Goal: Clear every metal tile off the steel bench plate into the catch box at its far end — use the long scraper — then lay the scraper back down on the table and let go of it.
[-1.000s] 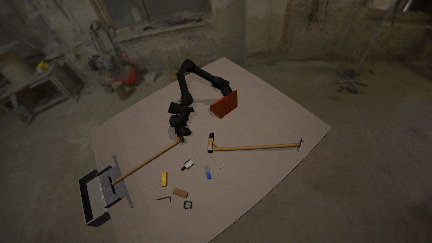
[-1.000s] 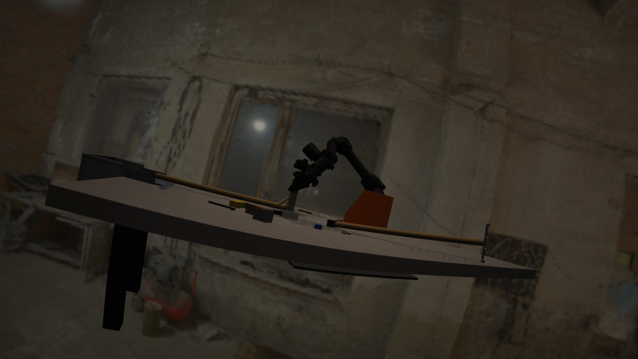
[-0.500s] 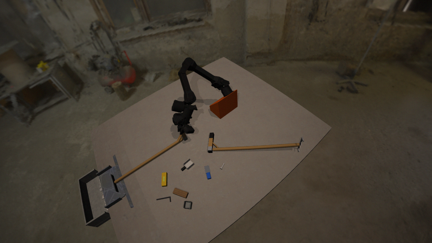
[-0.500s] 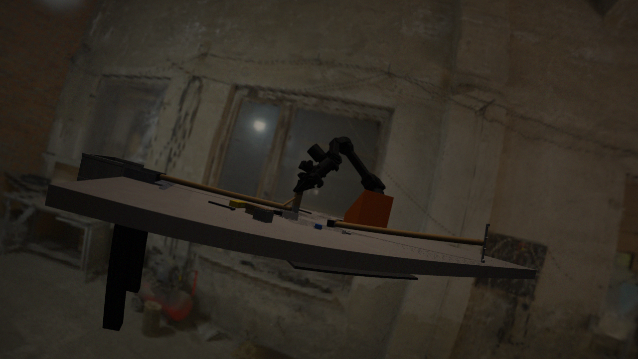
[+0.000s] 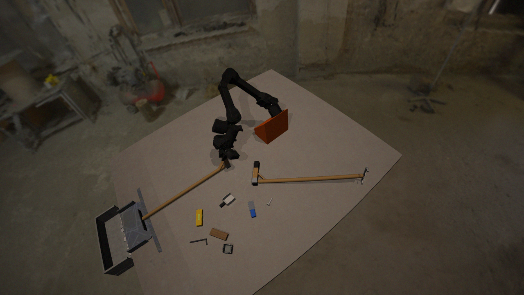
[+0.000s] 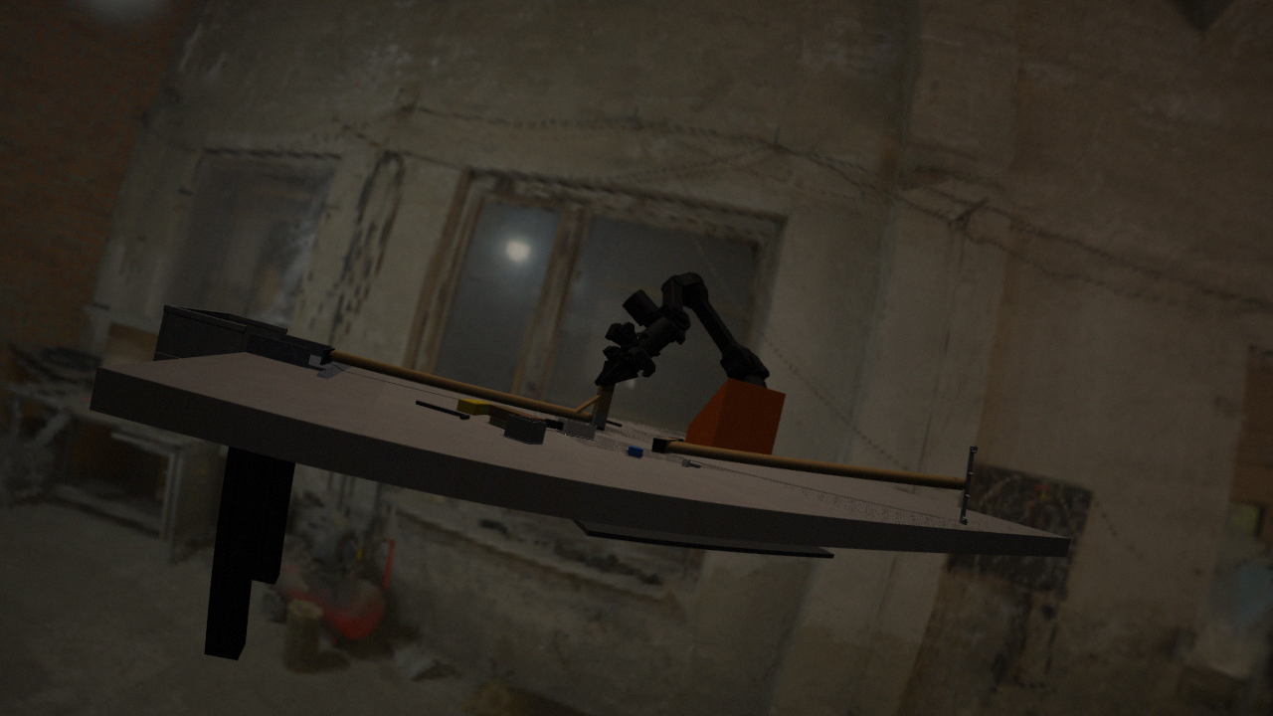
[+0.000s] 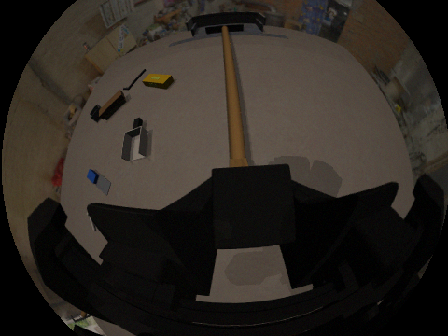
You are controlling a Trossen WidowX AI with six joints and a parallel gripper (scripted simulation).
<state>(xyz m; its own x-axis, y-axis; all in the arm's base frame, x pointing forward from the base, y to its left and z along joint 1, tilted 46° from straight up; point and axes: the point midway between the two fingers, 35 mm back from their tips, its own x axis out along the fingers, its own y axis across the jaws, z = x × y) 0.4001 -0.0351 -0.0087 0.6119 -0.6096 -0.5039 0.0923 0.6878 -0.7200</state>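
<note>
My gripper [image 5: 224, 161] [image 6: 606, 385] [image 7: 242, 175] is shut on the block-shaped grip of the long scraper [image 5: 183, 193] [image 6: 445, 383] [image 7: 232, 107]. The wooden handle slopes away to a dark blade at the near edge of the steel bench plate [image 5: 132, 224]; whether the blade touches the plate I cannot tell. No tile shows on the plate's visible middle. Several small pale tiles [image 5: 124, 239] show at its far edge, by the catch box [image 5: 104, 245] [image 6: 197, 334] [image 7: 201, 20]; whether they lie on the plate or in the box is unclear.
A wooden-handled rake [image 5: 311, 179] [image 6: 827, 466] lies to the right. A yellow box [image 5: 199, 217] [image 7: 158, 80], a brown block [image 5: 219, 234], a hex key [image 5: 198, 241], a small pan [image 5: 228, 199], a blue-ended tool [image 5: 252, 212] and a bolt [image 5: 269, 201] lie on the table.
</note>
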